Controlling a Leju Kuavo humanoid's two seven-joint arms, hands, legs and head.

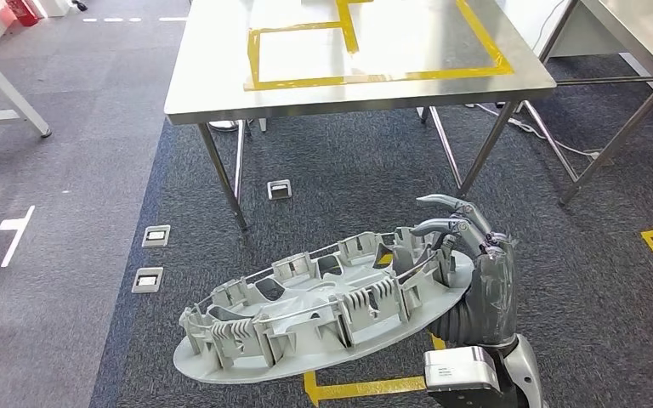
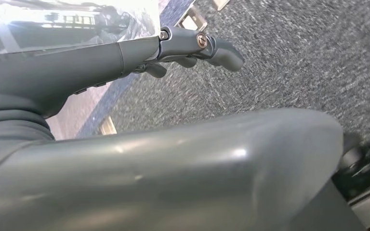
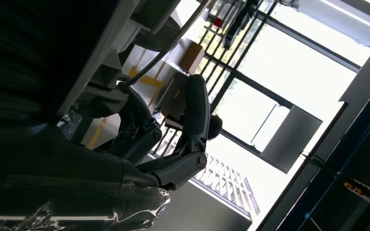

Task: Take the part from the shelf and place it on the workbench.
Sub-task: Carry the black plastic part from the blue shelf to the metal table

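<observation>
The part, a large grey round moulded cover with ribbed clips around its rim, was held tilted above the dark carpet, its inner side turned up. It was gripped at one edge by the right hand, whose fingers were curled over the rim. In the right wrist view the same hand was seen closed over the part's rim. The left hand was seen above the carpet with nothing in it; its fingers were stretched out, the hand open. The steel workbench stood ahead, well apart from the part, its top marked with yellow tape. Open carpet lay between the part and the workbench legs.
</observation>
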